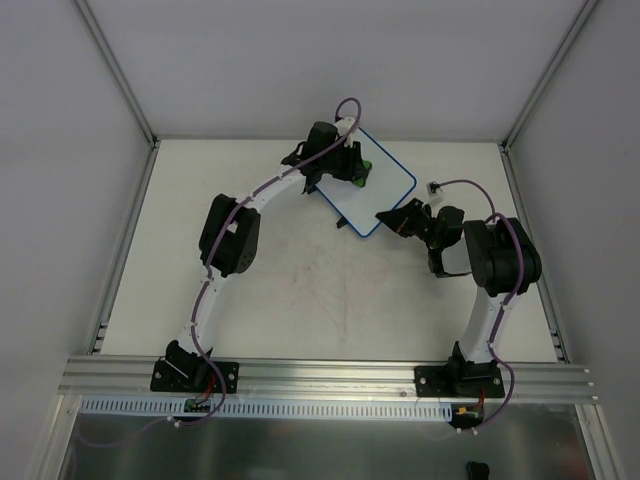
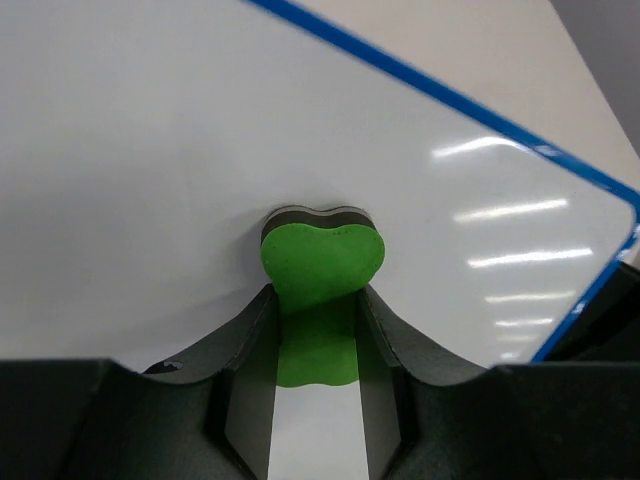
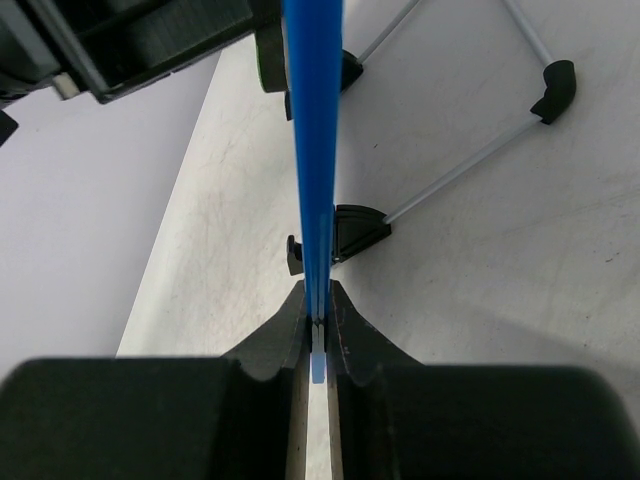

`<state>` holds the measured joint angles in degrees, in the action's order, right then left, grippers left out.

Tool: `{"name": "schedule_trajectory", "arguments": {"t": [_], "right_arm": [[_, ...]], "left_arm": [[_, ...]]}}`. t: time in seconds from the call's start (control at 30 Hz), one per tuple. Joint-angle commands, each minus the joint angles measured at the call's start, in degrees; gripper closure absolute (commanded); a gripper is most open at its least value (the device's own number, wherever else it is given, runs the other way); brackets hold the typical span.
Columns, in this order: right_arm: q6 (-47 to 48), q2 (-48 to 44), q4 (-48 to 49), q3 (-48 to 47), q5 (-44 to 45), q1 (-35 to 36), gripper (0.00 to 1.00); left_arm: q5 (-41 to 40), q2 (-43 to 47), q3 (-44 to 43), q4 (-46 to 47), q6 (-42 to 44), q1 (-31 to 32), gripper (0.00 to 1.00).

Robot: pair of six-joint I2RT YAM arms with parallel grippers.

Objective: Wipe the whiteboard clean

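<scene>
Board: the board (image 1: 385,190) lies on the far part of the table (image 1: 300,300), between my two grippers and skewed to the table's edges.
Board face: white and bare wherever I can see it, with no scribbles in the overhead or left wrist view (the patch under my left wrist is hidden).
Done: by my reckoning, most or all of the wiping.
Left to do: a pass over the hidden patch if it needs one, then lifting the eraser off and letting the rim go.
Eraser: the green eraser (image 2: 322,258) sits dark pad down on the board's face, near its middle.
Left gripper: my left gripper (image 2: 318,300) is clamped on the eraser, a finger on each side.
Right gripper: my right gripper (image 3: 316,300) is closed on the board's blue rim along the near-right edge, close to the nearest corner, pinching it edge-on.
Feet: black feet (image 3: 355,228) and thin wire legs show just beside the rim, on the board's back side as far as I can tell.
Left arm: stretched long, elbow out left of the board, wrist bent down over the board's far-left edge.
Right arm: folded short, elbow out right of the board, wrist pointing left at the rim.
</scene>
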<state>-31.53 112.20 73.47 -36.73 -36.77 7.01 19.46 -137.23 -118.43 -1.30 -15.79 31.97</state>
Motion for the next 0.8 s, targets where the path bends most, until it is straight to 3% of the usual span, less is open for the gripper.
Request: {"name": "schedule_trajectory", "arguments": {"t": [0.0, 0.37, 0.77], "right_arm": [[0.68, -1.81, 14.33, -0.45, -2.42, 0.55, 1.0], [0.59, -1.72, 14.33, -0.45, -2.25, 0.55, 1.0], [0.5, -2.16, 14.33, -0.27, -2.25, 0.55, 1.0]], "left_arm": [[-2.84, 1.69, 5.66, -1.69, -2.49, -0.94, 1.0], [-6.89, 8.11, 21.13, -0.02, -0.56, 6.35, 1.0], [-8.92, 10.49, 26.76, 0.86, -0.2, 8.38, 1.0]]}}
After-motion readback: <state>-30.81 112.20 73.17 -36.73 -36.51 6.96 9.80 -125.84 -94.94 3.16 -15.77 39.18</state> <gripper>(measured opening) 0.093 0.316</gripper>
